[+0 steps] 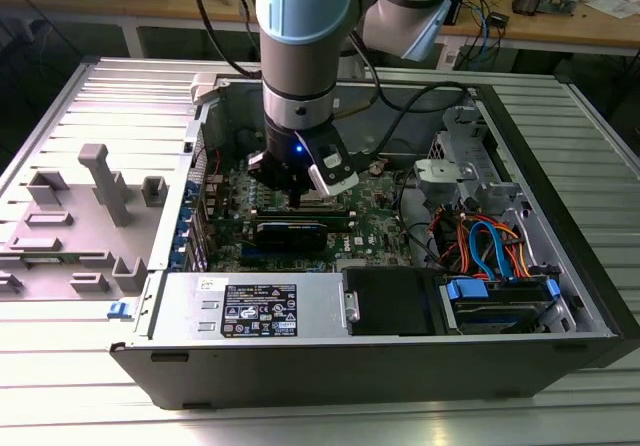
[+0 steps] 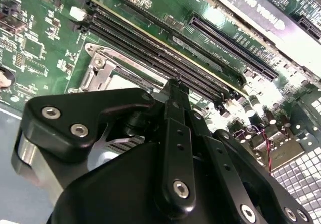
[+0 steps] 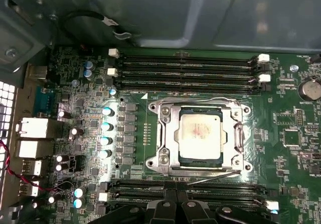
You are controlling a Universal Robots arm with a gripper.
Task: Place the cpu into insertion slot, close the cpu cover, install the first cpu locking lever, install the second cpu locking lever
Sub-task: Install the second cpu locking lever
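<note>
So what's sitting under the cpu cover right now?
In the first wrist view the cpu shows through the cut-out of the closed cpu cover, seated in the insertion slot. The frame hides the chip's edges and the socket contacts.

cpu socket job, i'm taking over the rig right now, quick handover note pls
Gripper: low over the motherboard inside the open case, holding nothing visible; fingers fully shut.
Cpu: seated in the insertion slot.
Cpu cover: lies closed around the chip.
Locking levers: one thin lever lies along the socket edge; whether either is latched can't be told, so check both.
</note>
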